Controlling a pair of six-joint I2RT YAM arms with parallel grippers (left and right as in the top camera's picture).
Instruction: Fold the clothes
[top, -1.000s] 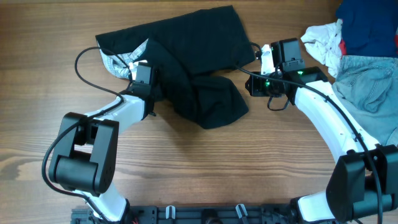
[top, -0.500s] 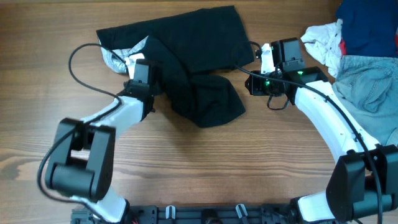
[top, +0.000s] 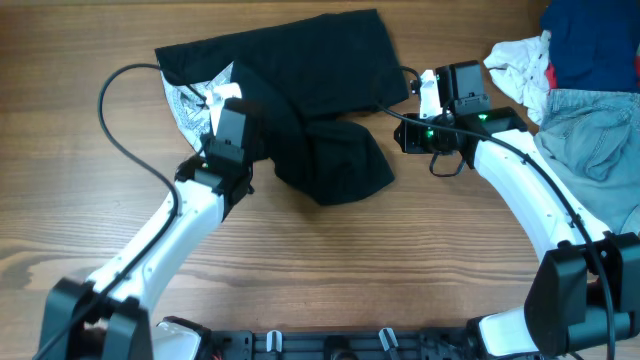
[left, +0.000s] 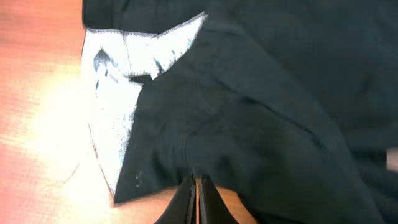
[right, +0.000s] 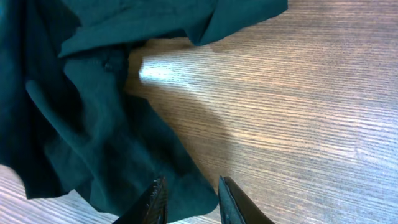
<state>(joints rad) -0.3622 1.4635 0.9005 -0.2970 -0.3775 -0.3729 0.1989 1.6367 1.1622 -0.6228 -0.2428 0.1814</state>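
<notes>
The clothes (top: 310, 90) are one black garment spread across the upper middle of the table, its pale grey waistband lining (top: 192, 100) turned out at the left. In the left wrist view the clothes (left: 261, 112) fill most of the frame. My left gripper (top: 224, 103) (left: 194, 182) is shut, its tips pinching the garment's near edge beside the lining (left: 118, 99). My right gripper (top: 402, 135) (right: 191, 190) hovers open at the garment's right side. A corner of the black fabric (right: 93, 124) lies under its left finger (right: 158, 196).
At the right edge lie light blue denim shorts (top: 590, 140), a navy garment (top: 590, 40) and a white cloth (top: 520, 65). The left arm's black cable (top: 115, 130) loops over the wood to the left of the garment.
My left gripper has closed on the garment's edge. The left arm has stretched out and its elbow has swung down to the left. The right arm has not moved.
</notes>
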